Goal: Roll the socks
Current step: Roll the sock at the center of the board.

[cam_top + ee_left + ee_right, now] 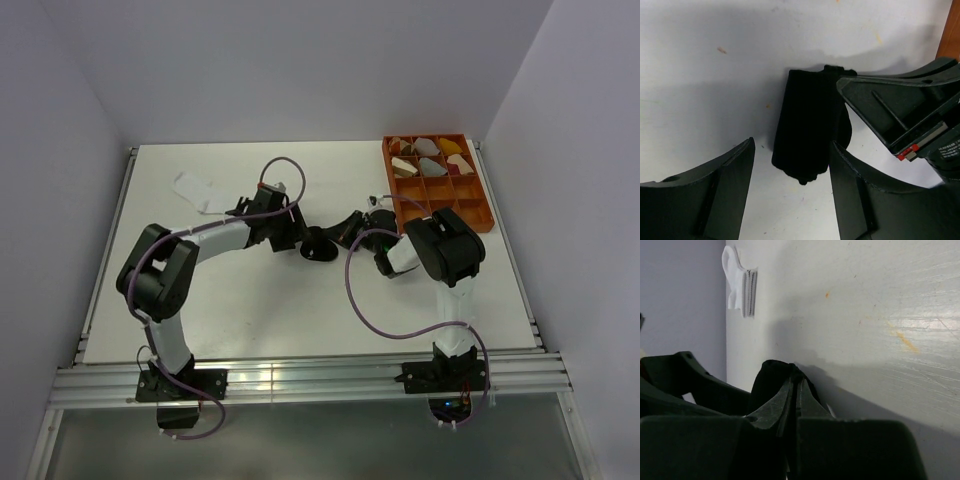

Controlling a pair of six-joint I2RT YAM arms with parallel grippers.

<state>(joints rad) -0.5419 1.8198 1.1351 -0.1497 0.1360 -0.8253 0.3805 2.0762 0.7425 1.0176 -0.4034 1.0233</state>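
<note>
black fabric ankle sock [807,125] bunched mid white table [250,300], long axis running straight ahead between left gripper's [790,150] spread fingers. right gripper [794,390] pinched shut on 1 end. left arm best placed to close.

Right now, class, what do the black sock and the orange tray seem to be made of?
The black sock: soft fabric, likely knit, matte; it slumps in a fuzzy-edged fold. The orange tray: probably rigid plastic, matte; thin straight dividers, even colour.
</note>
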